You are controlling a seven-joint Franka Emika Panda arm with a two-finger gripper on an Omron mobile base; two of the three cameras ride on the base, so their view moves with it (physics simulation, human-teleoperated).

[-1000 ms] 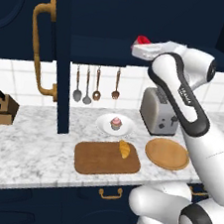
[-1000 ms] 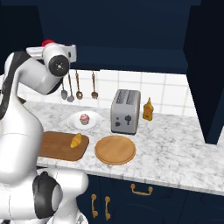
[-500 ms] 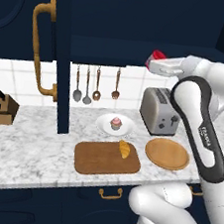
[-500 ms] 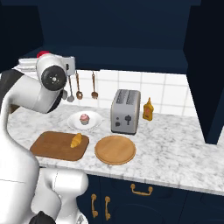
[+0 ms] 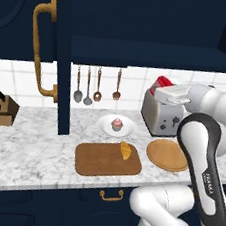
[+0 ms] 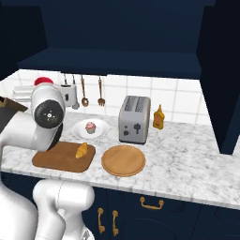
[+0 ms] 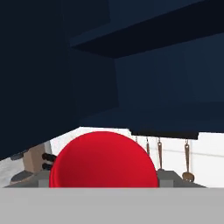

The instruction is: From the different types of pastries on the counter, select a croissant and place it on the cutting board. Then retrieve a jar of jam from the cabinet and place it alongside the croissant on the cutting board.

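Left base view: claw (image 5: 160,92) clamped on jam jar (image 5: 163,83), red lid showing, raised above toaster (image 5: 161,116). Croissant (image 5: 125,150) lies on cutting board (image 5: 98,161) on counter (image 5: 25,144); cupcake (image 5: 116,123) on white plate (image 5: 103,126).

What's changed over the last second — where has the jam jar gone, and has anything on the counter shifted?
The end effector, shut on the jar of jam, has carried it down and to the right in the left base view, from beside the cabinet to above the toaster. Nothing was let go. The croissant stays on the cutting board; the cupcake is unmoved.
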